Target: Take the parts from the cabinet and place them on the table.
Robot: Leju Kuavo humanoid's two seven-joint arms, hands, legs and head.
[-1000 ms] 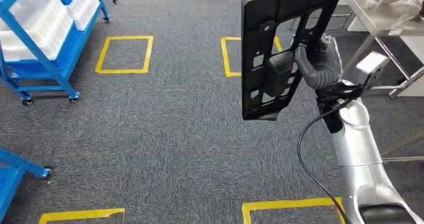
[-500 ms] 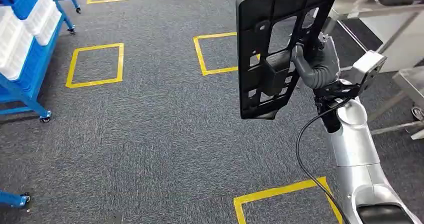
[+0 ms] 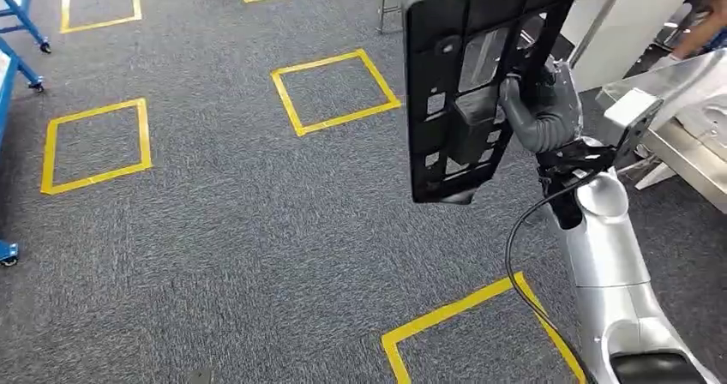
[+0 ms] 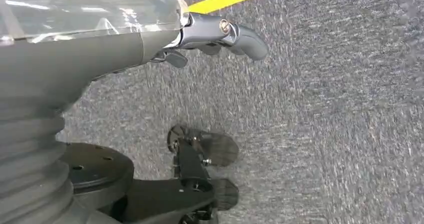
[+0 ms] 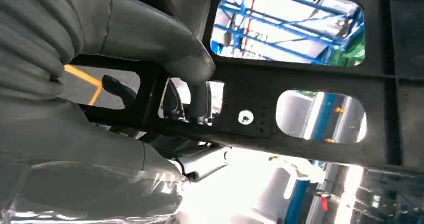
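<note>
Gripping a black slotted panel [image 3: 463, 101] upright, right robot hand [image 3: 536, 110], grey carpet [image 3: 257, 230]

Grey carpet [image 3: 257, 255] lies below the right hand, marked with yellow tape squares [image 3: 334, 91] to the hand's left and beneath it. A blue rack's wheeled leg [image 3: 10, 251] stands far left. A person's arm [image 3: 699, 26] shows at its upper right.
</note>
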